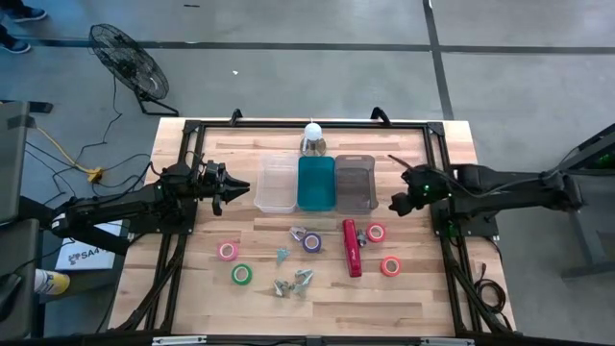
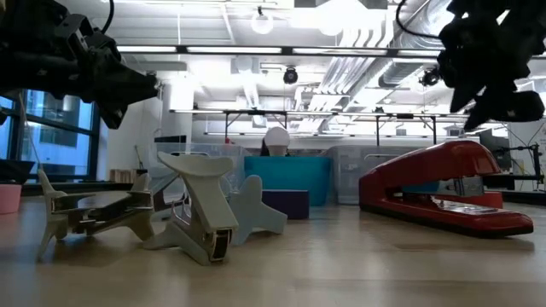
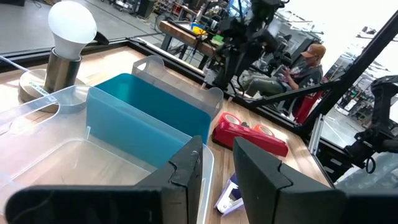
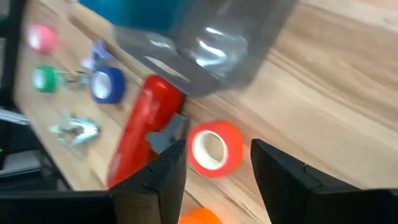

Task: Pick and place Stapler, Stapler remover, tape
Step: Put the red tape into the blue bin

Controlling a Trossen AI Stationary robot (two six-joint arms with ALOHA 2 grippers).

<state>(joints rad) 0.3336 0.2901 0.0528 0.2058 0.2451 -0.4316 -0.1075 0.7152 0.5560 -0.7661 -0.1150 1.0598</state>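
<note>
The red stapler lies flat on the wooden table, right of centre, also seen in the low view. Tape rolls lie flat around it: red, orange-red, purple, pink, green. Silvery staple removers lie in a loose group near the middle. My right gripper hangs open above the table, slanting down toward the red roll and the stapler's end, touching nothing. My left gripper waits level beside the clear bin, its fingers slightly apart and empty.
Three bins stand side by side at the far middle: clear, teal, grey. A lamp with a white bulb stands behind them. A black frame borders the table. Bare wood lies along the near edge.
</note>
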